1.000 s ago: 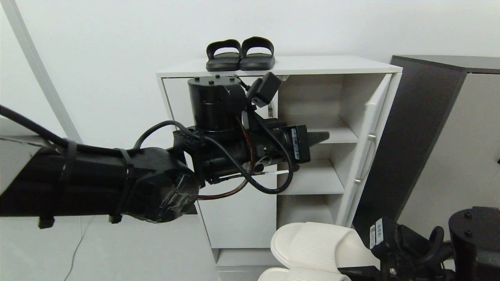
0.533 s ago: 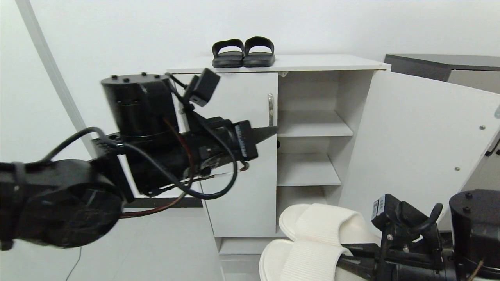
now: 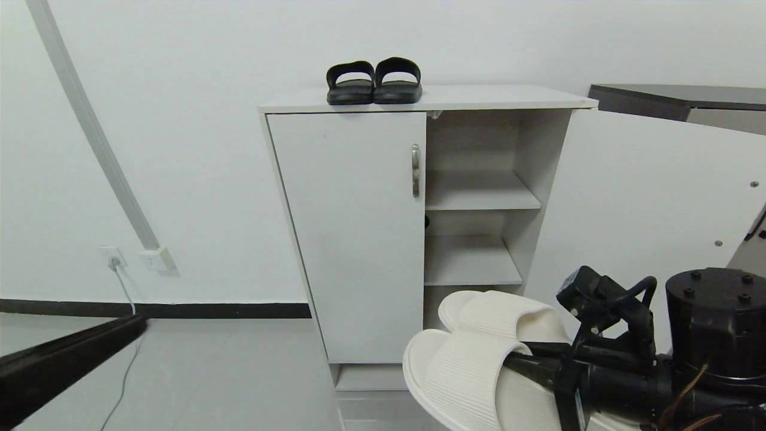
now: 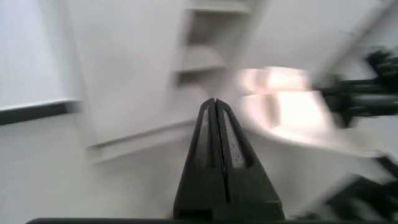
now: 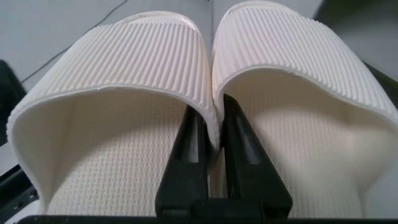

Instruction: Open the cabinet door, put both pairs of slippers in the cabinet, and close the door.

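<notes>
A white cabinet (image 3: pixel 359 239) stands against the wall. Its left door is closed, with a metal handle (image 3: pixel 415 170). Its right door (image 3: pixel 646 197) is swung wide open, baring the shelves (image 3: pixel 473 194). A black pair of slippers (image 3: pixel 374 82) rests on the cabinet top. My right gripper (image 5: pixel 214 134) is shut on the adjoining inner walls of the white pair of slippers (image 5: pixel 205 81). It holds the white pair of slippers (image 3: pixel 479 353) low in front of the open side. My left gripper (image 4: pixel 215 130) is shut and empty, low and to the left of the cabinet (image 4: pixel 124 68).
A dark grey cabinet (image 3: pixel 682 99) stands to the right, behind the open door. A wall socket with a cable (image 3: pixel 114 258) and a slanted conduit (image 3: pixel 90 126) are on the left wall. Grey floor (image 3: pixel 227 371) lies open in front of the cabinet.
My left arm has drawn back from in front of the cabinet to the lower left. The white slippers in my right gripper have risen a little. The camera has shifted.
</notes>
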